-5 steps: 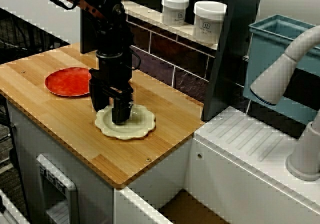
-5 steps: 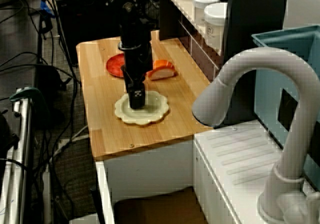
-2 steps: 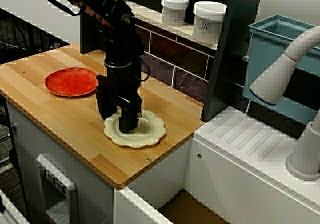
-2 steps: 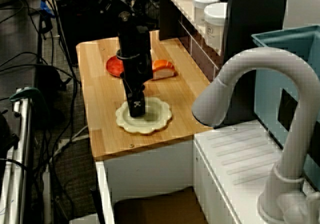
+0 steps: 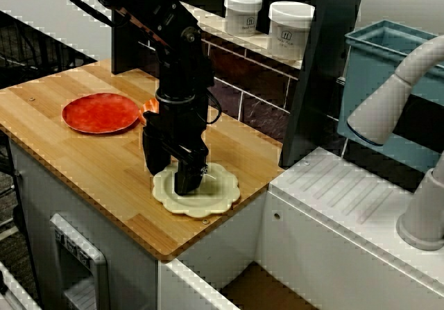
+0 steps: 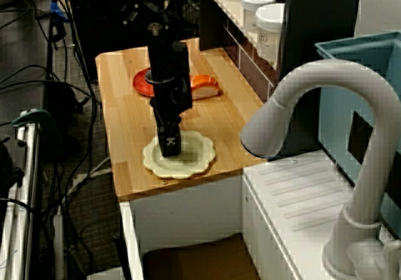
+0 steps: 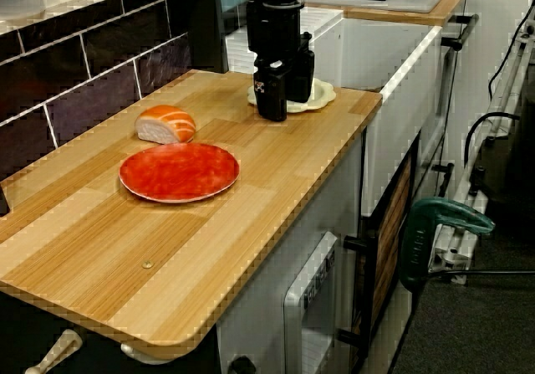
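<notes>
Gripper (image 5: pixel 173 179) jaws clenched on cream plate (image 5: pixel 222 188) rim, lower centre of frame, beside the counter (image 5: pixel 90 157) edge. I judge a thin pinch could slip and tip the plate off.
</notes>
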### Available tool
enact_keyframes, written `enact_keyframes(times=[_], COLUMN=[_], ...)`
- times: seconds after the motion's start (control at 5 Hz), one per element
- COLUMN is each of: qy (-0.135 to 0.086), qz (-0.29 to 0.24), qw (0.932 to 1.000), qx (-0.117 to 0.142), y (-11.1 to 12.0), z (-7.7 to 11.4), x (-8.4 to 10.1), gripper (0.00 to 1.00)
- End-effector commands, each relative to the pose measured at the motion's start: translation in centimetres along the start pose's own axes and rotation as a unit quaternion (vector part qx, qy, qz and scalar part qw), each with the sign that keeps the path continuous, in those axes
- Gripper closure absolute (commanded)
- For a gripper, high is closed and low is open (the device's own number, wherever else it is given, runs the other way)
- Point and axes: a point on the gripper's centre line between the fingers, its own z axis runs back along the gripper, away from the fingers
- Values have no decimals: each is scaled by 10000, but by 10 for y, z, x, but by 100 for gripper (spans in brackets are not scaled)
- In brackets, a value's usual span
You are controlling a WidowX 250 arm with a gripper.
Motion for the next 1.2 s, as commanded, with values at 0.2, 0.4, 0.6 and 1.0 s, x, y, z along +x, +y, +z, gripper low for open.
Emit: enact_keyframes(times=[0.2, 0.4, 0.6, 1.0], qy=[-119, -155, -173, -141], qz=[141, 257, 329, 455], qw=[9998, 9995, 9993, 9988], qx=[-44, -56, -93, -55], y=[31, 44, 57, 74], z=[15, 20, 22, 24], x=[8, 9, 8, 14], gripper=[0, 0, 0, 0])
